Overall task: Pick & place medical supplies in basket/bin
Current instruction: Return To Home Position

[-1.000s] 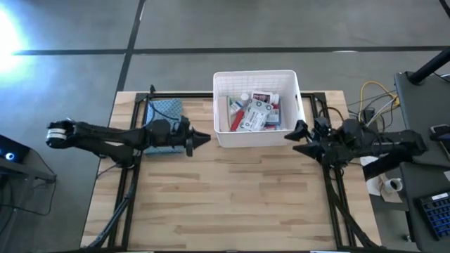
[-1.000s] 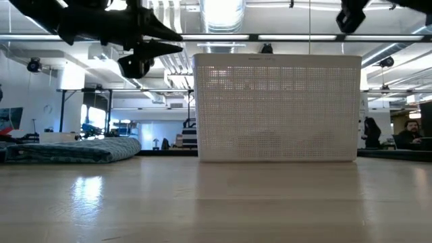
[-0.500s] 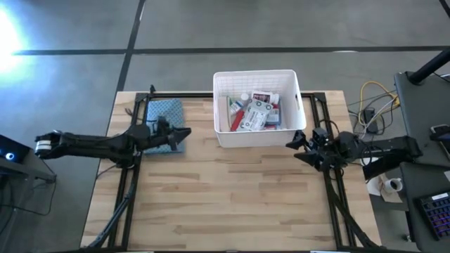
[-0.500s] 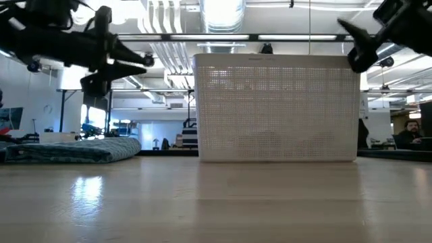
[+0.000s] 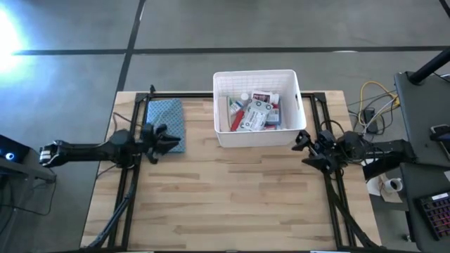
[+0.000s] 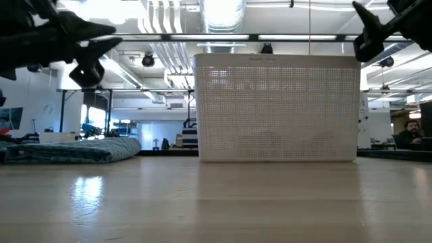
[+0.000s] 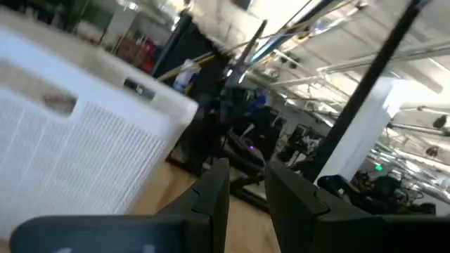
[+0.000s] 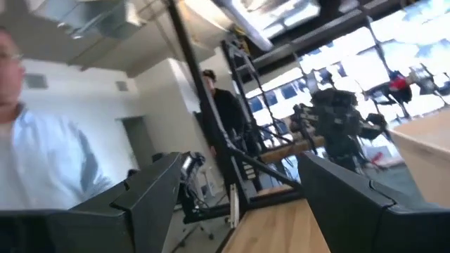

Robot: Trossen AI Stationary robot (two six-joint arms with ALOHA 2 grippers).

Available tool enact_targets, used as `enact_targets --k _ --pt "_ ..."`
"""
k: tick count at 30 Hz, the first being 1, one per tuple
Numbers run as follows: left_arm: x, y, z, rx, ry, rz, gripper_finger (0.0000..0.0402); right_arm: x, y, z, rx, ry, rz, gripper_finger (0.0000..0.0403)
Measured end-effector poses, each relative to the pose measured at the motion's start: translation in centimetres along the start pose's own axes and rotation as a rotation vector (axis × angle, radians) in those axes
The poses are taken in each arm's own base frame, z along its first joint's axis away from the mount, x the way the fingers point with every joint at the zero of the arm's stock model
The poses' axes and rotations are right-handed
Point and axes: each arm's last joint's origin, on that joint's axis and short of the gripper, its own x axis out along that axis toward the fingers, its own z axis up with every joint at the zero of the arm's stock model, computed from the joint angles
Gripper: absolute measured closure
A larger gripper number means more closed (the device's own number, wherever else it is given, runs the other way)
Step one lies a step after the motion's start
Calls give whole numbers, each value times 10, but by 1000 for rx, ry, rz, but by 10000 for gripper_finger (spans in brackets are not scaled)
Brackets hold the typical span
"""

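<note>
The white lattice-walled basket [image 5: 254, 72] stands at the middle of the table's far side, also in the low view [image 6: 277, 108] and left wrist view [image 7: 84, 140]. The medical supplies [image 5: 253, 112], among them a white bottle, red-and-white tubes and flat boxes, lie piled inside it. My left gripper [image 5: 174, 140] [image 6: 108, 37] [image 7: 247, 172] is shut and empty, raised over the near edge of the folded blue cloth [image 5: 165, 112], left of the basket. My right gripper [image 5: 298, 138] [image 6: 361, 34] [image 8: 242, 158] hangs open and empty by the basket's near right corner.
The folded cloth [image 6: 74, 150] lies flat on the table at the far left. Black frame rails [image 5: 133, 176] run along both table sides. Cables [image 5: 373, 105] and equipment sit off the right edge. People show beyond the table [image 8: 225, 112] [image 6: 408, 131]. Bare wood [image 5: 232, 204] fills the near half.
My left gripper has drawn back from beside the basket toward the table's left edge, staying shut. My right gripper has come down and pulled slightly toward the right edge, staying open. The basket and supplies have not moved.
</note>
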Motion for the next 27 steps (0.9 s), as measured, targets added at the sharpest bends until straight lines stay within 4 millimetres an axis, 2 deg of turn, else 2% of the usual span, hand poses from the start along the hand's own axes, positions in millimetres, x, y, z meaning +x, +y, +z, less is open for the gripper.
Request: enact_targets --k 5,19,27 --pt "-6 -4 6 73 -53 -31 328 -3 4 1 -80 16 77 124" --pt "-10 -3 3 35 -23 -17 328 -8 0 -9 -133 121 47 126" --pt "-8 -1 2 33 -5 -2 328 -8 -2 -11 -35 130 3 120"
